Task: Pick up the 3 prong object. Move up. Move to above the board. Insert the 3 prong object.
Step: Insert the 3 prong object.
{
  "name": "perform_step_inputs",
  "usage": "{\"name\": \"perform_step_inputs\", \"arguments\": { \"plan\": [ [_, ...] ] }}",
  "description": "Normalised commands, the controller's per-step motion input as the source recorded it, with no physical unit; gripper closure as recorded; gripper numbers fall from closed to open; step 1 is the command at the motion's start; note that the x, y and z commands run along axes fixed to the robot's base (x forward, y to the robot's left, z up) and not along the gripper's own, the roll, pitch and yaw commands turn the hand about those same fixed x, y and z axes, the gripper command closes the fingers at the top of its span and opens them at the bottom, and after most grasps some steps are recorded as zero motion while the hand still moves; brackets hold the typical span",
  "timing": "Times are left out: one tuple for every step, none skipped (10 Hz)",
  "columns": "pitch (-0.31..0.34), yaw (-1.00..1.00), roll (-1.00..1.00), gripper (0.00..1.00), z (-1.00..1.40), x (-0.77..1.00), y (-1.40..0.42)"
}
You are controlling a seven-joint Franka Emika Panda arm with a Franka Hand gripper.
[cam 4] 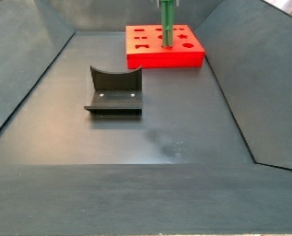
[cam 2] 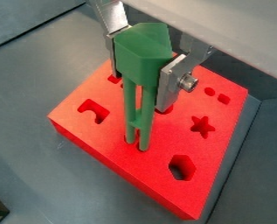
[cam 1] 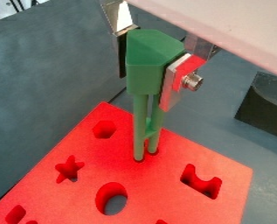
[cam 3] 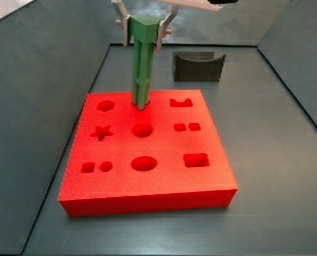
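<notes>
Floor: dark grey, red board (cam 3: 188, 180) laid flat on it.
Gripper (cam 2: 145, 68): above the board, fingers clamped on the green peg's (cam 3: 142, 70) head.
Peg: held upright, prongs down in the board's holes.
Fixture (cam 4: 113, 90): parked well apart.

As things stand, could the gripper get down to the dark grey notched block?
Probably not yet. The gripper is over the red board, jaws shut on the green peg, whose prongs touch the board. The block sits apart on open floor, so release comes first.
</notes>
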Motion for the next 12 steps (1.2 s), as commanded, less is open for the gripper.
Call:
{"name": "perform_step_inputs", "arguments": {
  "plan": [
    [0.0, -0.07, 0.02, 1.0, -0.06, 0.0, -0.03],
    [0.0, -0.08, 0.03, 1.0, -0.04, 0.03, -0.05],
    [0.0, -0.09, 0.03, 1.0, -0.03, 0.05, -0.05],
    [0.0, -0.11, 0.02, 1.0, -0.04, 0.06, -0.01],
    [0.0, -0.11, 0.04, 1.0, -0.11, 0.06, 0.0],
    [0.0, -0.04, 0.06, 1.0, -0.17, 0.14, 0.0],
    [0.0, 0.0, 0.06, 1.0, -0.2, 0.17, 0.0],
    [0.0, 0.0, 0.05, 1.0, -0.17, 0.09, 0.0],
    [0.0, 0.0, 0.02, 1.0, -0.11, 0.0, 0.0],
    [-0.001, 0.0, 0.0, 1.0, -0.11, 0.0, 0.0],
    [0.0, 0.0, 0.04, 1.0, -0.19, 0.06, 0.02],
    [-0.101, 0.0, 0.03, 1.0, -0.39, 0.0, 0.07]
  ]
}}
